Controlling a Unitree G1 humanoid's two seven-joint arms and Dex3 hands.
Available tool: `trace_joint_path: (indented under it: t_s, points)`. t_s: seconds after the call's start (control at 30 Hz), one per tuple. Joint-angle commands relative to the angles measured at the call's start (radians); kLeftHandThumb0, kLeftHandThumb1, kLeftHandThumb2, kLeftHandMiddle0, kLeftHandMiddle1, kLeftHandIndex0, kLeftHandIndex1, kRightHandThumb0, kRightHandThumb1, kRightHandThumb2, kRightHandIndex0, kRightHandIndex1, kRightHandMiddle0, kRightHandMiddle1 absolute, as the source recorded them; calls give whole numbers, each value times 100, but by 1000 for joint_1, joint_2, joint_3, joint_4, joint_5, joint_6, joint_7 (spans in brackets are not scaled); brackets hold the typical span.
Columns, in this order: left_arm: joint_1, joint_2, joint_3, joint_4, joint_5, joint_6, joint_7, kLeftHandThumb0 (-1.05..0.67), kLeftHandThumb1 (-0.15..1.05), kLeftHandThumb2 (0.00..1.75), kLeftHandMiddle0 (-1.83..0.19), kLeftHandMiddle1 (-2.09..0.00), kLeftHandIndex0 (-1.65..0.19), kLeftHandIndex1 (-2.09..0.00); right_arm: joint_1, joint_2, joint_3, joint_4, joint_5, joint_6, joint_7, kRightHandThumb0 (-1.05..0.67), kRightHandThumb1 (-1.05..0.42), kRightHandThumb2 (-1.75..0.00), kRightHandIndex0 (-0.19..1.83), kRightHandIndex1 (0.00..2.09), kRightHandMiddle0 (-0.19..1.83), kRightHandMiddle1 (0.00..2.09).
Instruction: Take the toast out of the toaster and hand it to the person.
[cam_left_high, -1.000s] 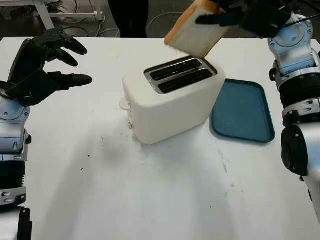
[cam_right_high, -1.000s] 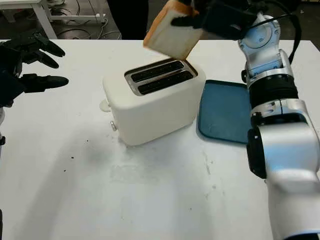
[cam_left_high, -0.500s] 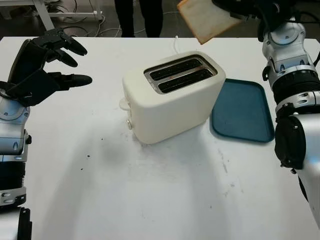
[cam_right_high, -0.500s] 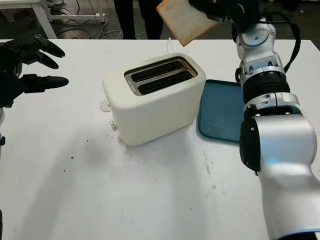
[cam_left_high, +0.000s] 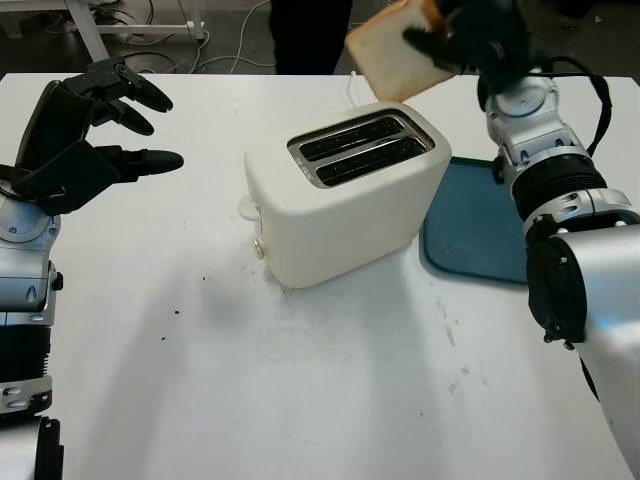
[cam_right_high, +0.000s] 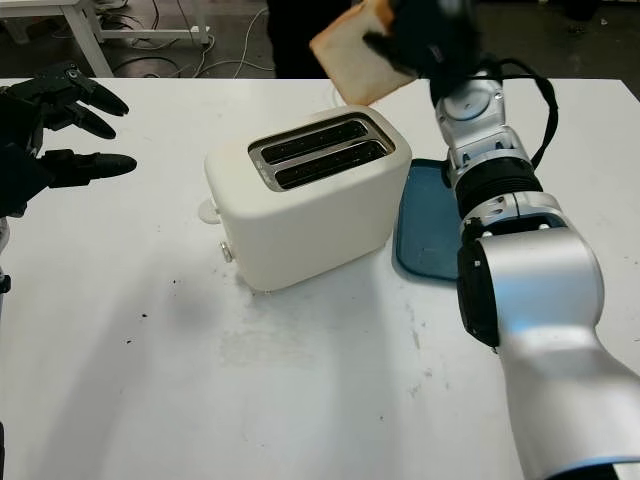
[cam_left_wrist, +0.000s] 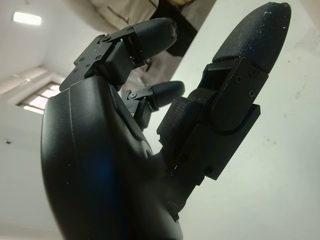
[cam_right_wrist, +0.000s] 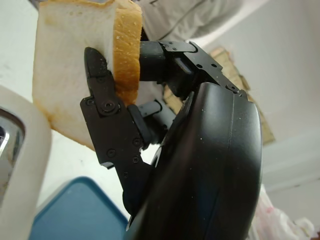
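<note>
blue tray (cam_left_high: 478, 236), white table (cam_left_high: 300, 380)

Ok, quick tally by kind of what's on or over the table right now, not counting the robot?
Toasters: 1, the white toaster, both slots empty
Toast slices: 1, the toast, held by the right hand above the table's far edge
Trays: 1, the blue tray, beside the toaster
Total: 3
</note>
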Motion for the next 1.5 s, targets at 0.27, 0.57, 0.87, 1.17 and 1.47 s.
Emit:
trace_joint_path:
  t_s: [0.27, 0.57, 0.87, 1.17, 1.47]
  points:
    - [3, 2, 4, -8, -7, 6, 0, -105, 70, 0, -47, -132, -50, -117, -28, 10, 3, -2, -7, -29, -17, -32, -92, -18, 104, 175, 83, 175]
    - [-6, 2, -2, -3, -6, 5, -3, -105, 70, 0, -49, -131, -50, -117, -43, -2, -14, -5, 3, -47, -20, -31, -92, -23, 97, 175, 78, 175]
    - [-4, 2, -2, -15, -2, 20, 1, -105, 69, 0, -49, -132, -50, -117, -65, -9, -8, -14, -16, -57, -82, -32, -92, -23, 100, 175, 78, 175]
    - [-5, 3, -1, -9, -12, 15, -7, -105, 69, 0, -47, -132, -49, -117, -66, -13, -51, -13, 33, -62, -35, -33, -92, -21, 95, 175, 75, 175]
    - [-4, 1, 1, -3, -11, 4, -3, -105, 70, 0, -48, -132, -50, -117, -56, -10, -20, -6, 4, -57, -51, -31, -92, -23, 100, 175, 78, 175]
